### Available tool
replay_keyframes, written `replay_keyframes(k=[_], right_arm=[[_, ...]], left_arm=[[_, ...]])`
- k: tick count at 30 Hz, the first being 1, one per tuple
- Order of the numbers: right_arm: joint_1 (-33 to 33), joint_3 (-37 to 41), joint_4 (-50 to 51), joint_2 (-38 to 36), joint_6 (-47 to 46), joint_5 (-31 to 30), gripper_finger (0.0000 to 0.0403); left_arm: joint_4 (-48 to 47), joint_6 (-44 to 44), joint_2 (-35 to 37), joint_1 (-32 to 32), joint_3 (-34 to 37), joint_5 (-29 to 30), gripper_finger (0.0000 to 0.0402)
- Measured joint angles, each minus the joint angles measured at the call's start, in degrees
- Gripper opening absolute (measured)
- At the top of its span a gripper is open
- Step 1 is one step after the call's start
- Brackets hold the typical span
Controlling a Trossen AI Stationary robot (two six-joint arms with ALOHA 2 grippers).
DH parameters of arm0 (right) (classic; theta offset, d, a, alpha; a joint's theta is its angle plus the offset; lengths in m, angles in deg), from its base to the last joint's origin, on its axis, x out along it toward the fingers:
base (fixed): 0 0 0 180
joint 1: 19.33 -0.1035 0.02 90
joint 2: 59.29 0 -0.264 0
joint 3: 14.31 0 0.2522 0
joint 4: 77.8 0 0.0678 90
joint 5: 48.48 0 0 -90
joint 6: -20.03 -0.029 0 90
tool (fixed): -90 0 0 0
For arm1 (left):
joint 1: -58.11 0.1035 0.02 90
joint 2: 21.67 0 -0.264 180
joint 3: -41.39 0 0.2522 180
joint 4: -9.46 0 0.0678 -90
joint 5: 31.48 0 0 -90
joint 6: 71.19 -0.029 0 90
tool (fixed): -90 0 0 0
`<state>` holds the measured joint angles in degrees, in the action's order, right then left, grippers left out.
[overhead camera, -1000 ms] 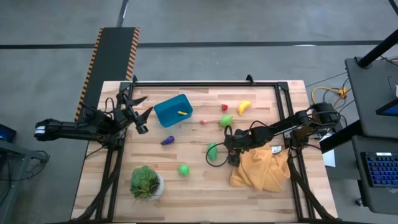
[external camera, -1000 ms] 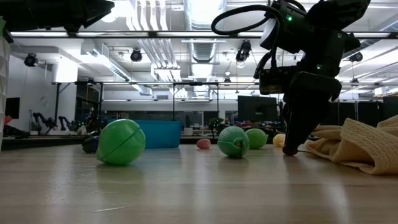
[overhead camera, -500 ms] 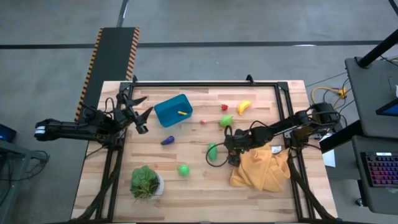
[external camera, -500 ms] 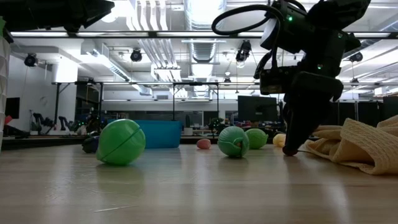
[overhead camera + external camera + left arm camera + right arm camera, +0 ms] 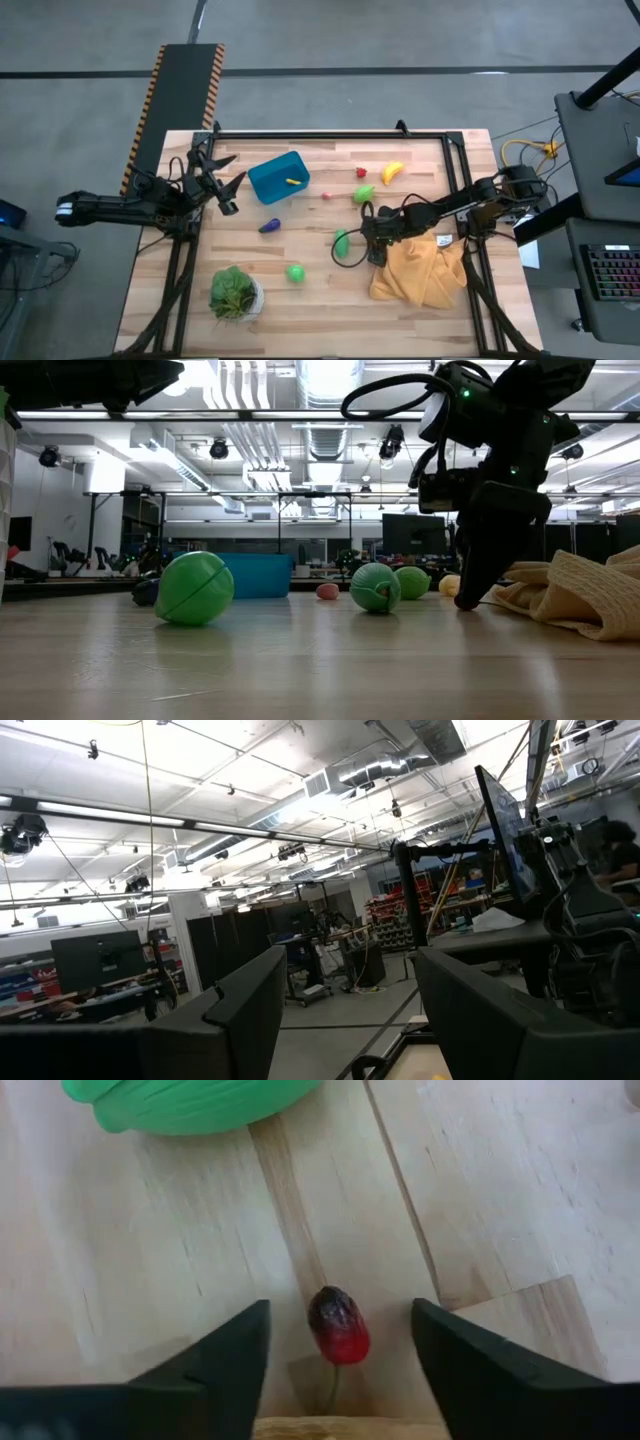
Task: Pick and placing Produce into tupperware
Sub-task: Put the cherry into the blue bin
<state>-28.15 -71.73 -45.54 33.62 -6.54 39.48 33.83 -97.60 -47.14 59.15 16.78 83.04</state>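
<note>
A tiny red piece [image 5: 338, 1327] with a dark tip lies on its side on the wooden table. My right gripper [image 5: 340, 1312] points steeply down over it, open, one finger on each side and clear of it. In the high view this gripper [image 5: 374, 255] stands between a green piece [image 5: 342, 242] and the mustard cloth [image 5: 425, 272]. The teal tupperware [image 5: 279, 177] sits far left of centre with a small yellow bit inside. My left gripper [image 5: 225, 180] waits open in the air beside the tupperware, empty.
A banana [image 5: 392, 172], a red piece [image 5: 361, 172], a green piece [image 5: 364, 193] and a pink piece [image 5: 326, 195] lie toward the far side. An eggplant [image 5: 269, 226] and a green ball [image 5: 295, 271] lie mid-table. A potted plant [image 5: 235, 293] stands near left.
</note>
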Motion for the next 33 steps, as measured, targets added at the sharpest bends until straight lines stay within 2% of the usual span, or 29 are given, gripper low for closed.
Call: replay_keyframes(k=[7,17,23,33], right_arm=[[0.0,0.0,0.1,0.0,0.0,0.5,0.0134],[0.0,0.0,-0.3,0.0,0.0,0.9,0.0053],[-0.1,0.0,-1.1,0.0,0.0,1.1,0.0030],[-0.1,0.1,-7.4,-0.1,1.6,0.8,0.0024]], left_arm=[[0.0,0.0,0.0,0.0,0.0,0.0,0.0209],[0.0,0.0,0.0,0.0,0.0,0.0,0.0209],[0.0,0.0,0.0,0.0,0.0,0.0,0.0209],[0.0,0.0,0.0,0.0,0.0,0.0,0.0209]])
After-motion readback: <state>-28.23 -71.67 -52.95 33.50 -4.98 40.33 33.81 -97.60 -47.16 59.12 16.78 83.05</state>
